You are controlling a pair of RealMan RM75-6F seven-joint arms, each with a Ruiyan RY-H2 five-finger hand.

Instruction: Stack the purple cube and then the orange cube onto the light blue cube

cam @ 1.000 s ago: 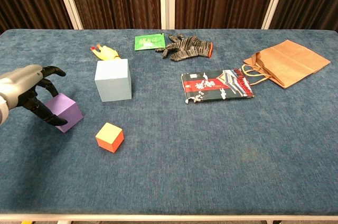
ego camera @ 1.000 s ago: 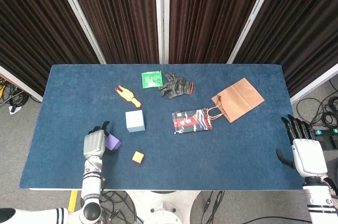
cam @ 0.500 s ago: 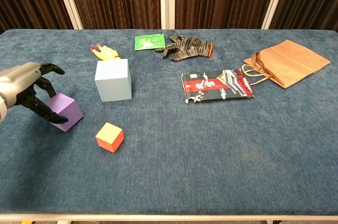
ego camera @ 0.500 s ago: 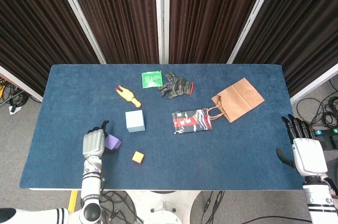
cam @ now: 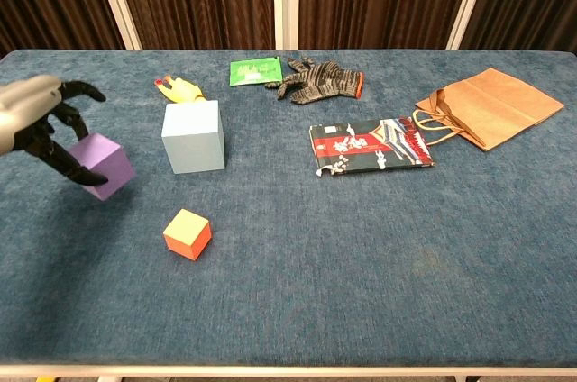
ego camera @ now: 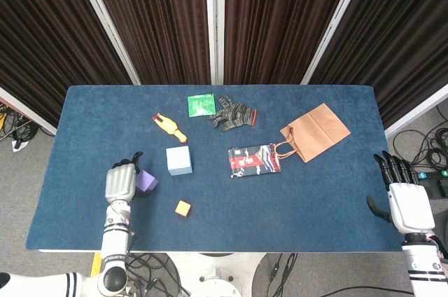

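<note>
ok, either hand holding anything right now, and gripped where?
The left hand holds the small purple cube off the blue table, fingers curled over the cube's left side. The right hand holds nothing, fingers apart.

Three cubes were in view: one purple cube (cam: pixel 101 164), one orange cube (cam: pixel 187 233) and one light blue cube (cam: pixel 193 136). There was one yellow rubber chicken (cam: pixel 180 89), one green packet (cam: pixel 254 71), one grey knitted glove (cam: pixel 318 77), one brown paper bag (cam: pixel 489 107) and one flat printed pouch (cam: pixel 370 145). Two hands showed, one left hand (ego camera: pixel 123 180) and one right hand (ego camera: pixel 406 200), over one blue table (cam: pixel 361 265)
</note>
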